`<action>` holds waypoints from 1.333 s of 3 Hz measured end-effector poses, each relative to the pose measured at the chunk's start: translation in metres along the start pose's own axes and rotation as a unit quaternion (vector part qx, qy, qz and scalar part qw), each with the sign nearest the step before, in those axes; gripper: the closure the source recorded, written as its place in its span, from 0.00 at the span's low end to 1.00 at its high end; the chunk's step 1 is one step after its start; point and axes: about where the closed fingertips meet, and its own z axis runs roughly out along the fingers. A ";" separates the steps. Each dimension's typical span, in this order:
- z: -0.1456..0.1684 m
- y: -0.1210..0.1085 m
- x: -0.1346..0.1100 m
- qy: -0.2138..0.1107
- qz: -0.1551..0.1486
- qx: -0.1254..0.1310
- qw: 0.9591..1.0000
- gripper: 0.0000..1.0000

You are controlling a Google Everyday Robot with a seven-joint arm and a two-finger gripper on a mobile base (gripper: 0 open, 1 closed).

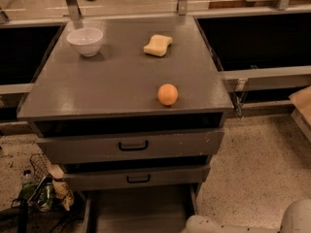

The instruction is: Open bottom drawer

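Note:
The grey cabinet (pixel 97 86) shows a tall drawer front (pixel 131 147) and a mid-sized front (pixel 138 177), each with a black loop handle. Below them the bottom drawer (pixel 141 210) stands pulled out toward the camera. I see its bare grey floor and side walls, while its front and handle lie below the picture's edge. My gripper is out of view. Only a white part of my arm (pixel 243 223) shows along the bottom right edge, right of the drawer.
On the cabinet top are a white bowl (pixel 85 41), a yellow sponge (pixel 158 45) and an orange (pixel 167 94). Cables and a wire basket with litter (pixel 41 188) lie on the floor at the left. Speckled floor (pixel 257 164) stretches to the right.

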 end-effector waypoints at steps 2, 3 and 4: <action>0.000 0.010 -0.002 -0.004 -0.006 -0.011 1.000 0.00; 0.000 0.025 -0.003 -0.003 -0.017 -0.017 1.000 0.00; 0.000 0.025 -0.003 -0.003 -0.017 -0.017 1.000 0.00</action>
